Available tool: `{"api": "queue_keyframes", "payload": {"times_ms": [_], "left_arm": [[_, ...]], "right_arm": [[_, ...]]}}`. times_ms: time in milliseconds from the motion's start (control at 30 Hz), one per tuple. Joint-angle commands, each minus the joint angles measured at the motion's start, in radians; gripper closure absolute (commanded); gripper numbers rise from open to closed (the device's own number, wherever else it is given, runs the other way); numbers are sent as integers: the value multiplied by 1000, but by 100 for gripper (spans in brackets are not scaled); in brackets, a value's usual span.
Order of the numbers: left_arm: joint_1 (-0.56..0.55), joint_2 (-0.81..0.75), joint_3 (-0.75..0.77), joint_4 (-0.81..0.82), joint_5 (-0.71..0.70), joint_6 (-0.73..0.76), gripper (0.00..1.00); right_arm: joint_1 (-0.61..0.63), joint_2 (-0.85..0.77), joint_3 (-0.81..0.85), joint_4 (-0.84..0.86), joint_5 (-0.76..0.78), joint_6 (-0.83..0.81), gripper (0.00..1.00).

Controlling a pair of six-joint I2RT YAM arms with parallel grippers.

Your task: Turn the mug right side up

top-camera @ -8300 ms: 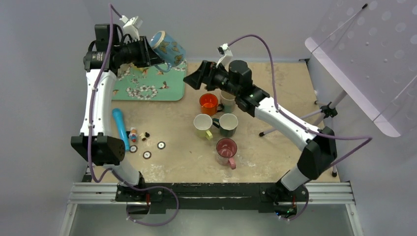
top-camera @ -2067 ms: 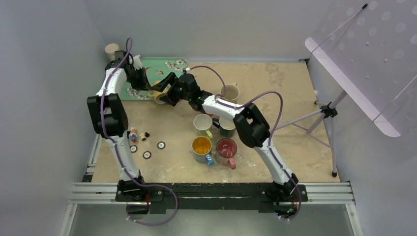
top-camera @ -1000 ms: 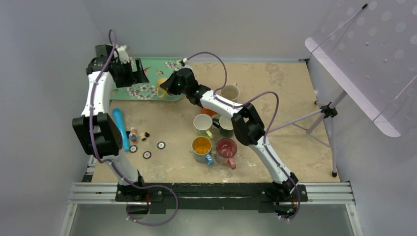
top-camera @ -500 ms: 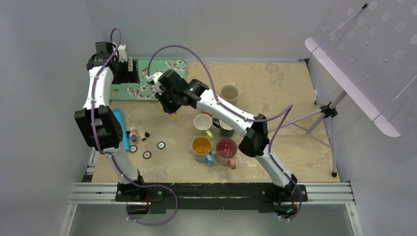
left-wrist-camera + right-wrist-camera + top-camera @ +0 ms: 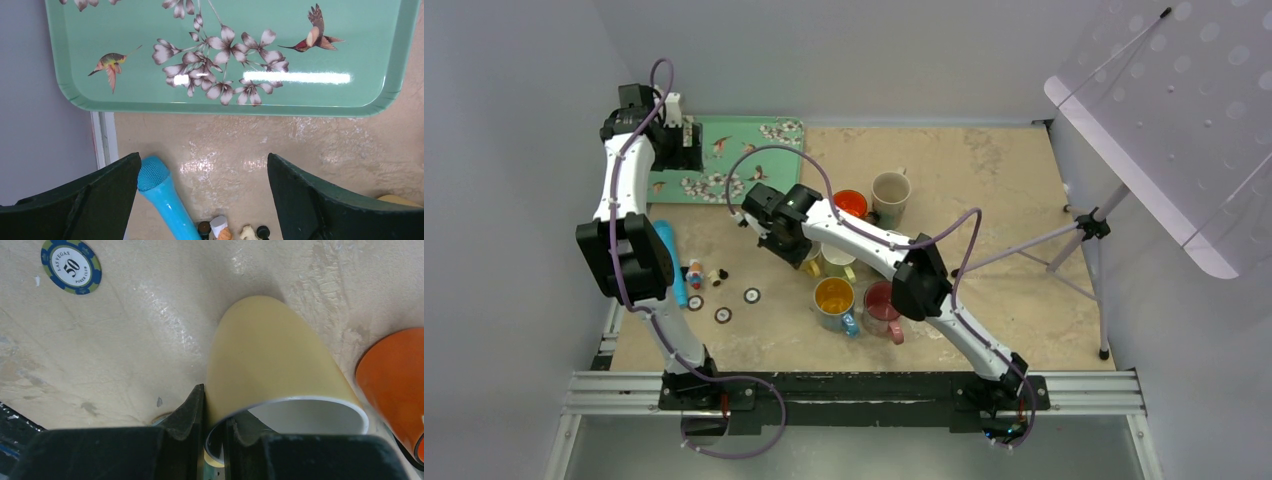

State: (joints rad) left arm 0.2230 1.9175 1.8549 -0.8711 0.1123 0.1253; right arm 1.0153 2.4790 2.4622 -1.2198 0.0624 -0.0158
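Observation:
The mug (image 5: 270, 355) is pale yellow outside and white inside. Its mouth faces up toward the wrist camera and its base points down at the tabletop; I cannot tell whether it touches. My right gripper (image 5: 214, 405) is shut on its rim wall, one finger outside and one inside. From above, the right gripper (image 5: 789, 243) and the mug (image 5: 810, 257) sit left of the cream mug (image 5: 837, 262). Far off at the back left, my left gripper (image 5: 686, 146) hangs open over the tray's near edge, its jaws wide apart and empty (image 5: 205, 200).
A green floral tray (image 5: 759, 160) lies at the back left. An orange mug (image 5: 850, 203), a beige mug (image 5: 890, 190), a blue mug (image 5: 833, 300) and a pink mug (image 5: 884, 303) crowd the middle. A blue microphone (image 5: 162, 197), small figures (image 5: 220, 227) and poker chips (image 5: 752, 295) lie left.
My right arm has carried the yellow mug from the tray's edge toward the near side and lowered it beside the cream mug. The left gripper is now open over the tray.

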Motion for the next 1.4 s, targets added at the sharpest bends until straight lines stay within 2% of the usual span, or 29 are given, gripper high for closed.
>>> {"api": "queue_keyframes", "payload": {"times_ms": [0,33,100,267,367,433,567,733,900,1067,1233,1267,1367], "left_arm": [[4,29,41,8,-37,34,0],[3,40,46,12,-44,38,0],[3,74,72,15,-62,47,0],[10,215,218,18,-153,74,0],[14,297,302,73,-226,130,0],[15,351,369,120,-287,178,0],[14,473,474,240,-343,261,0],[17,575,494,546,-339,429,0],[31,741,657,593,-327,588,13],[35,752,613,671,-305,631,25],[41,753,584,666,-272,653,43],[41,752,573,669,-268,665,49],[41,745,548,694,-281,674,77]], "right_arm": [[-2,-22,-11,15,57,-46,100],[1,-21,-16,23,60,-50,99],[7,-18,-16,42,62,-60,86],[14,-34,21,65,56,-52,34],[19,-103,-5,129,42,-29,16],[19,-168,-50,201,35,-3,10],[19,-285,-149,335,34,71,6],[22,-319,-184,385,5,116,3],[28,-301,-137,314,77,128,2],[29,-300,-132,268,113,123,3],[29,-285,-91,238,145,99,3],[29,-286,-91,237,149,91,3],[30,-280,-90,232,159,75,3]]}}
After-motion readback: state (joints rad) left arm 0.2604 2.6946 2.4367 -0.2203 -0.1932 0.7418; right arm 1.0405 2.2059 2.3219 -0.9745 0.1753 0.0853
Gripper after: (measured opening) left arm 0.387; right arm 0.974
